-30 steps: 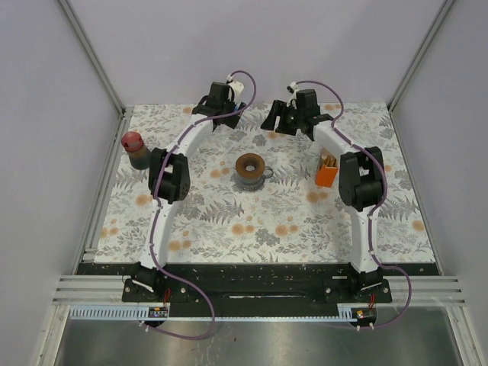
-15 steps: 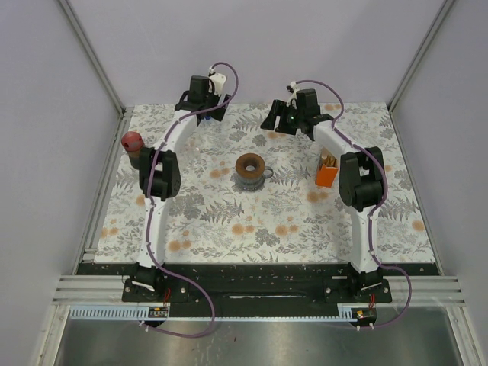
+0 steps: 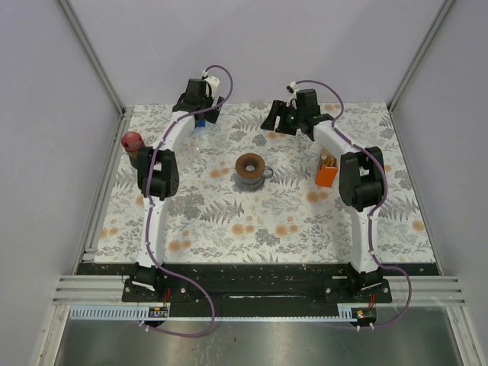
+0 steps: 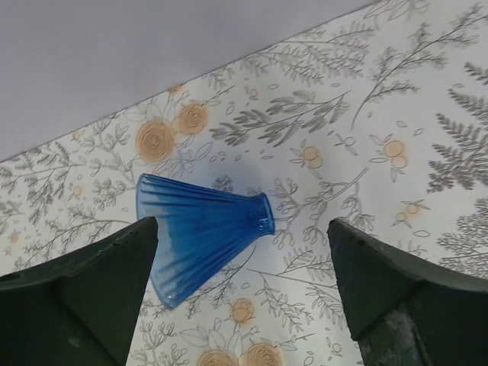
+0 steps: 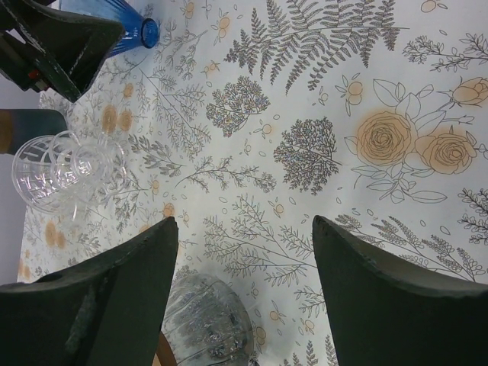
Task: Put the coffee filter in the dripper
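My left gripper (image 4: 242, 223) hangs wide apart, empty, over the blue fluted cone (image 4: 194, 240) lying sideways, partly under one finger. Dropping straight down risks crushing it.

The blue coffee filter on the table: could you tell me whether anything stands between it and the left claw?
Nothing visible does. The blue coffee filter lies on its side on the table, in plain view between the fingers of the open left claw.

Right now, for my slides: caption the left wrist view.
Left gripper, open, above the blue coffee filter on the floral tablecloth.
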You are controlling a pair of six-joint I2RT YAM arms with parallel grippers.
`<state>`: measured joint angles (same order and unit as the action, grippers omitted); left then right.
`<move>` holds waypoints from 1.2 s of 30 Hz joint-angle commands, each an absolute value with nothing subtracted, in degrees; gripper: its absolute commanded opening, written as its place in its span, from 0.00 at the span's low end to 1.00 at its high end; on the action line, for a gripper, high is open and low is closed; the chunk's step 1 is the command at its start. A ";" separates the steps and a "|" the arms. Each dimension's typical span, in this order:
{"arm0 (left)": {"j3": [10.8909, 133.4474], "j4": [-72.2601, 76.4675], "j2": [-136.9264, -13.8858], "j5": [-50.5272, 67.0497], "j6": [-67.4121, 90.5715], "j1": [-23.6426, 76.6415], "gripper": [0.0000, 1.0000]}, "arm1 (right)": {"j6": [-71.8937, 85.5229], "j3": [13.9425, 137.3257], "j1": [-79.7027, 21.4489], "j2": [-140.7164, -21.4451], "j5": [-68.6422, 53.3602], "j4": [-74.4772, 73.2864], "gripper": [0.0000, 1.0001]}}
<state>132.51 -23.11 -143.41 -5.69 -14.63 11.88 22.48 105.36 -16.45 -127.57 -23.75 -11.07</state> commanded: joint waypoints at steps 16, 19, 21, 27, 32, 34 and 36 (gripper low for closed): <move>126.39 -28.30 -138.69 -7.73 -8.17 10.11 0.90 | 20.74 107.31 -16.26 -126.21 -25.58 -10.90 0.78; 127.09 -30.40 -138.60 -5.64 -6.77 10.02 0.84 | 20.74 107.67 -16.26 -126.30 -25.84 -10.99 0.78; 127.09 -31.37 -138.17 -3.96 -6.68 10.11 0.84 | 20.66 107.84 -16.26 -126.21 -25.93 -11.07 0.78; 126.22 -34.01 -137.03 -0.71 -7.56 10.11 0.88 | 20.39 107.67 -16.26 -125.77 -25.57 -11.34 0.78; 125.68 -34.19 -135.53 2.28 -8.00 10.20 0.89 | 20.83 107.93 -16.26 -126.12 -26.19 -11.34 0.78; 126.38 -33.93 -134.74 2.11 -8.17 10.28 0.91 | 20.74 107.84 -16.26 -126.21 -26.19 -11.34 0.78; 127.35 -33.93 -134.21 1.50 -8.17 10.28 0.94 | 20.74 107.84 -16.26 -126.21 -26.10 -11.43 0.78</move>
<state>125.84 -34.61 -139.63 0.08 -8.10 10.39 21.23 105.43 -16.43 -127.57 -25.12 -11.90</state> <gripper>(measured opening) 0.916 0.783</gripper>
